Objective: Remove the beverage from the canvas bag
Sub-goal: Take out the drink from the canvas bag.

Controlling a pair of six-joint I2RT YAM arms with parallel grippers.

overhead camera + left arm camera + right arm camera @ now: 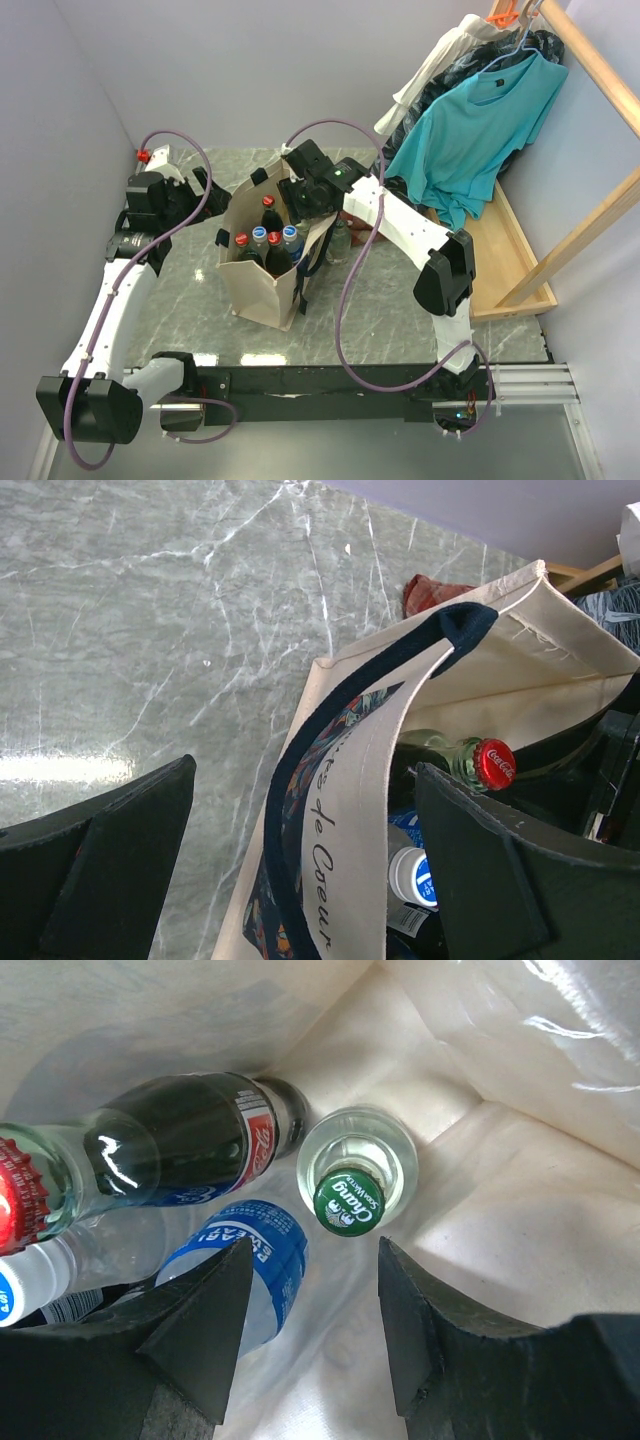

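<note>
The bench [400, 300] under me is grey-green marble with pale veins, glossy enough to throw back a streak of light near its front edge. On the bench at its right edge stands a wooden frame [598, 68] of pale beams, and its flat base [510, 265] lies along that edge. Over the bench's far right corner a teal T-shirt [470, 130] hangs on a blue hanger [512, 48]. A white garment [432, 68] and a dark patterned one [548, 45] are bunched behind it, with an orange hanger [506, 12] above. My left wrist view shows a crumpled red cloth [432, 592] on the bench, close to where it meets the wall. Lavender walls [250, 70] close the bench's far and left sides.
</note>
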